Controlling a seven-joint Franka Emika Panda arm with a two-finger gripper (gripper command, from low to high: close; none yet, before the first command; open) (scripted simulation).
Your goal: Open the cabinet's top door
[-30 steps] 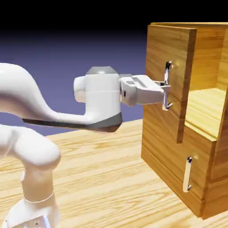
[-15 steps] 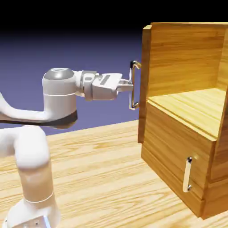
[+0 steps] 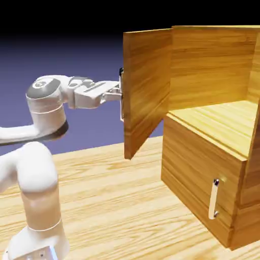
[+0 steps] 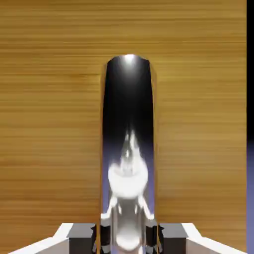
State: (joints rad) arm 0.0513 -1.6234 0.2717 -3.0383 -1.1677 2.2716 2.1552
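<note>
The gripper (image 3: 118,94) was shut tight on the handle (image 4: 128,149) of the top door (image 3: 147,86). The shiny bar sat right between its two small grey fingertips (image 4: 82,233), with no gap on either side. The door stood straight in front of the gripper, swung far out from the cabinet (image 3: 213,127). The open shelf behind it was in plain sight.

To do this step well, the arm probably had to pull in a curve, the way the door swings, not in a straight line. The hand would need to turn with the door so the bar did not twist out. A slow, even pull seemed best, since the bar looked smooth and slippery.

The handle was a round silver bar, bright like a mirror. The door was a flat, nearly square board, honey-brown with long fine stripes. The cabinet was a boxy shape made of the same wood. Under the shelf was the lower door (image 3: 203,177), closed, with a shorter silver handle (image 3: 215,198).
</note>
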